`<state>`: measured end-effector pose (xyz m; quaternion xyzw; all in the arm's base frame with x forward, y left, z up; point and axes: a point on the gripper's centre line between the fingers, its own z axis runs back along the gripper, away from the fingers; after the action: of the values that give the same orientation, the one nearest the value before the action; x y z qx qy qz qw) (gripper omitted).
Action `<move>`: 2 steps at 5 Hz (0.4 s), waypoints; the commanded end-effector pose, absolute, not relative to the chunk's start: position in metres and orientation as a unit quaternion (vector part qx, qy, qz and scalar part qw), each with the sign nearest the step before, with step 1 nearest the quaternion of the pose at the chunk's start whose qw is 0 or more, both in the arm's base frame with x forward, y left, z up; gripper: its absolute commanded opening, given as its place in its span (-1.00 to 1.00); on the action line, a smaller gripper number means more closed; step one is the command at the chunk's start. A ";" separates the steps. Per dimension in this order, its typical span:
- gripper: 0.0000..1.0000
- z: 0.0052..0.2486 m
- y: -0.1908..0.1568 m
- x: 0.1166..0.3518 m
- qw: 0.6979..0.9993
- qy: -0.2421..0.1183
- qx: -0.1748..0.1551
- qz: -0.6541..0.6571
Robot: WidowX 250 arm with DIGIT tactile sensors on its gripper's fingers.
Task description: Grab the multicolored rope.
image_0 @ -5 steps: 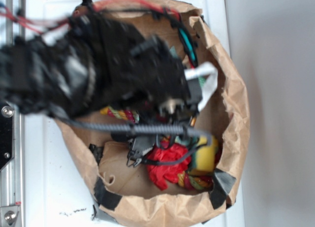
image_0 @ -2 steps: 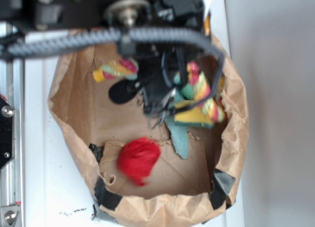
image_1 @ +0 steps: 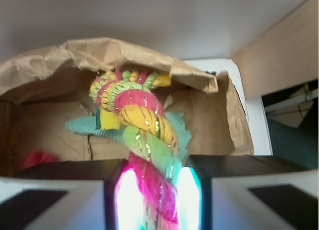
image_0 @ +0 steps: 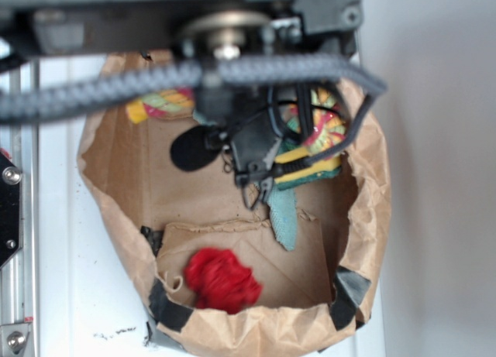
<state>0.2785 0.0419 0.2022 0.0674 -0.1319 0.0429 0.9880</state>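
The multicolored rope [image_1: 142, 122], twisted from yellow, pink and light green strands, runs up out of my jaws and coils in front of them. My gripper [image_1: 154, 200] is shut on its pink stretch, with the two pads pressing on either side. From outside, the gripper [image_0: 260, 188] hangs over the middle of the brown paper bag [image_0: 116, 194]. The rope [image_0: 322, 128] is bunched to the right of the gripper, and one end [image_0: 159, 103] trails off to the left under the arm. The arm and its cable hide much of the rope.
A red ruffled ball [image_0: 221, 279] lies on the bag floor by the near rim. A teal cloth [image_0: 283, 217] hangs below the gripper beside a yellow piece [image_0: 310, 165]. Black tape patches [image_0: 167, 307] mark the rim. A metal rail [image_0: 12, 217] runs along the left.
The arm has swung toward the top of the view with the rope in its jaws. The red ball came free and has rolled down to the bag's near rim.
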 end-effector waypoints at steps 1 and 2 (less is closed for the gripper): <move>-1.00 0.223 0.002 0.254 0.992 -0.115 0.032 -0.046; -1.00 0.223 -0.005 0.251 0.991 -0.123 0.012 -0.053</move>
<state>0.2594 0.0100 0.2072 0.0116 -0.0966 -0.0462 0.9942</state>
